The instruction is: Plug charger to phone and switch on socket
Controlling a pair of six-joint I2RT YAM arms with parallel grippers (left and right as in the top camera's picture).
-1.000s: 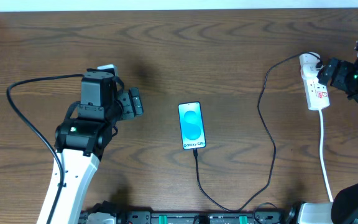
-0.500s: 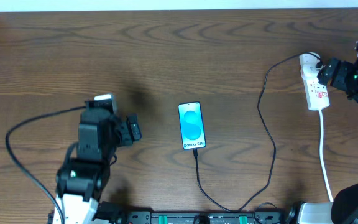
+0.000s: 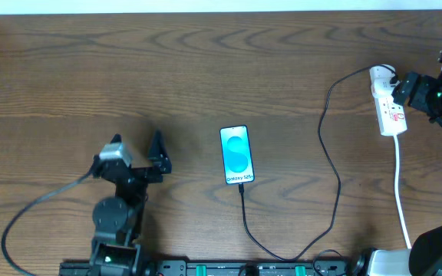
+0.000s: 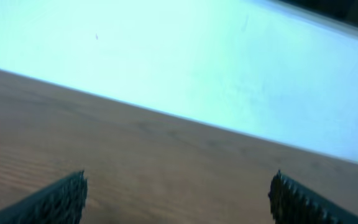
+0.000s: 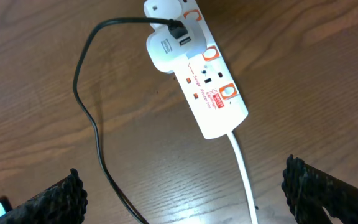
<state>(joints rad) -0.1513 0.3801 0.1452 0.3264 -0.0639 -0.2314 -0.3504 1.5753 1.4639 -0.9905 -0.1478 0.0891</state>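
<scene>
The phone (image 3: 236, 155) lies centrally, long axis 12-to-6, charger (image 3: 244, 205) at its 6 end; the socket (image 3: 387, 103) lies at 3 o'clock. Left gripper (image 4: 179, 208) and right gripper (image 5: 185, 193) jaws stand released above the wood-grain table (image 3: 206, 69).

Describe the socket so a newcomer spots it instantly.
On the dark wooden table, look to the right-hand edge. The socket is the white elongated strip lying there, with orange-red marks. It alone is a long white block; the charger plugged into its far end is chunky and white, with a thin black cable.
</scene>
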